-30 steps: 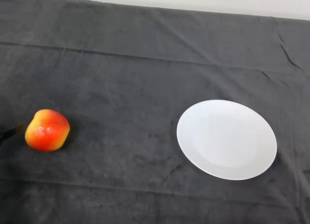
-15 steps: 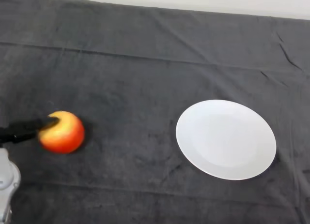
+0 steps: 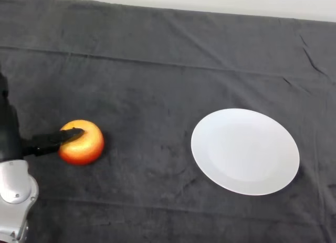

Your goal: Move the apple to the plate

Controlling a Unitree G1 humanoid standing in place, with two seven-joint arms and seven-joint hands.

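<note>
My robot hand (image 3: 31, 144) sits at the far left, one straight finger resting on the apple (image 3: 81, 143), nothing gripped. The apple lies on the surface just right of it. The plate (image 3: 245, 150) waits well beyond, so I judge grasping comes next.

SURFACE: a dark grey cloth (image 3: 168, 70) is spread under the hand (image 3: 10, 135) and out to its right | FOLDS: long creases are seen across the cloth beyond the hand, with one more nearer than it | BACKGROUND: a pale wall strip (image 3: 210, 1) is seen along the cloth's far edge, well beyond the hand
</note>
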